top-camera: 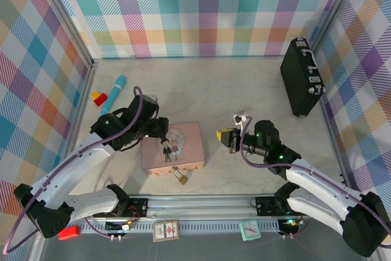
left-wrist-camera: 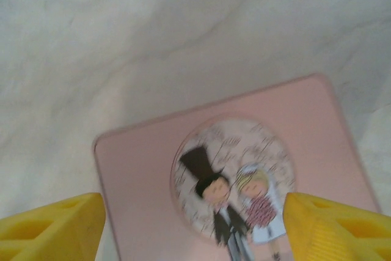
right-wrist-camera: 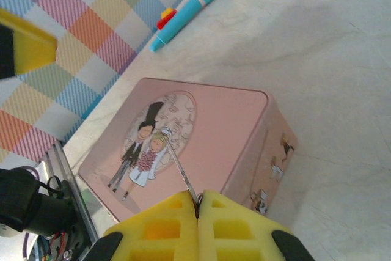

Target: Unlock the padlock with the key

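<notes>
The small brass padlock (top-camera: 181,177) lies at the front edge of the pink illustrated tin (top-camera: 174,148), its shackle toward the tin. My right gripper (top-camera: 227,137) hovers just right of the tin, apart from the padlock. In the right wrist view its yellow fingers (right-wrist-camera: 160,227) are shut on the thin silvery key (right-wrist-camera: 182,174), whose blade sticks out over the tin (right-wrist-camera: 220,120). My left gripper (top-camera: 160,129) hangs over the tin's back left part. In the blurred left wrist view that gripper (left-wrist-camera: 194,230) is open, with the tin's lid (left-wrist-camera: 146,169) below it and nothing held.
A blue marker (top-camera: 114,93) and a red and yellow block (top-camera: 99,97) lie at the back left near the wall. A black case (top-camera: 301,77) leans at the back right. A small clock (top-camera: 249,230) and a card (top-camera: 165,230) sit on the front rail.
</notes>
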